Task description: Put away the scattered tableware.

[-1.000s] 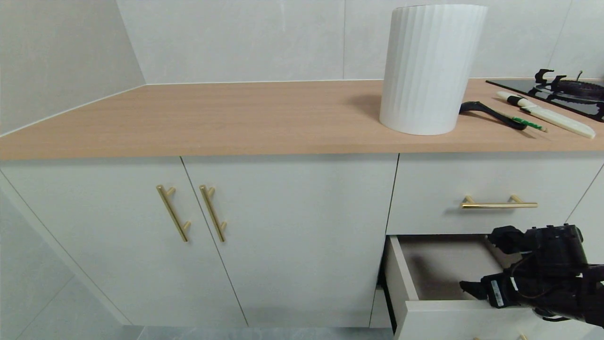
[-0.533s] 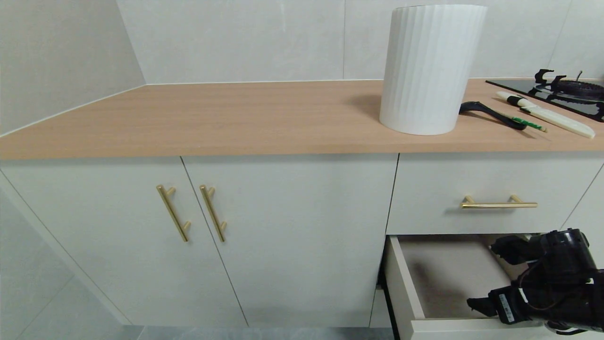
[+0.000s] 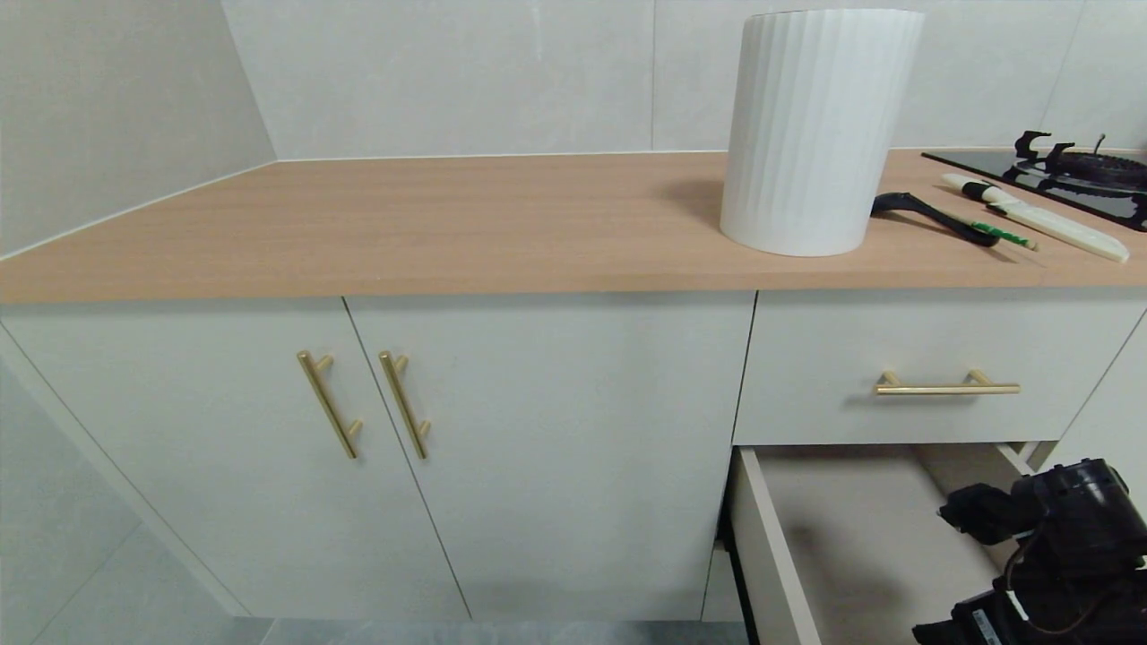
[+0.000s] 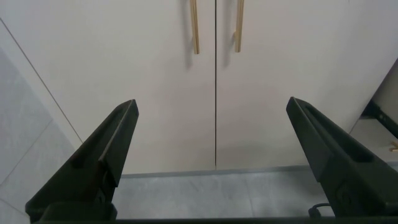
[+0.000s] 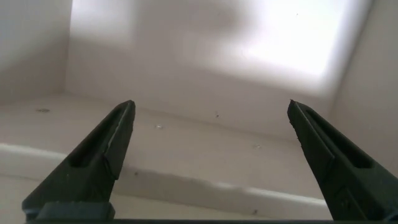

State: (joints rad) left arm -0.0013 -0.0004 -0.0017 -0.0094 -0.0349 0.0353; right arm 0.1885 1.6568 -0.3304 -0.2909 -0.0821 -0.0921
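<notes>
Tableware lies scattered on the wooden surface [image 3: 448, 224] at about 2 o'clock in the head view: a black-handled utensil [image 3: 936, 218], a thin green stick [image 3: 1004, 233] and a cream-white knife [image 3: 1039, 218]. The three lie close together. The utensil's end is just beside a tall white ribbed container [image 3: 815, 134], which stands upright at their 9 o'clock. A black stove [image 3: 1057, 175] sits at their 1 o'clock, near the knife.

Under the surface, at about 4 o'clock in the head view, an open drawer [image 3: 771, 537] is pulled out below a closed drawer [image 3: 896, 349] that has a gold bar handle [image 3: 947, 388]. The right pincer [image 3: 950, 573] hangs over the open drawer's right part, with its fingers spread and nothing between them. Its wrist view shows the same spread right pincer [image 5: 208, 112] facing the drawer's pale bare inside.

The left pincer [image 4: 211, 106] is also spread wide and holds nothing. It faces the closed cabinet doors [image 4: 280, 93], with grey floor [image 4: 217, 193] beneath. In the head view these doors [image 3: 556, 448] sit at 9 o'clock of the drawers.
</notes>
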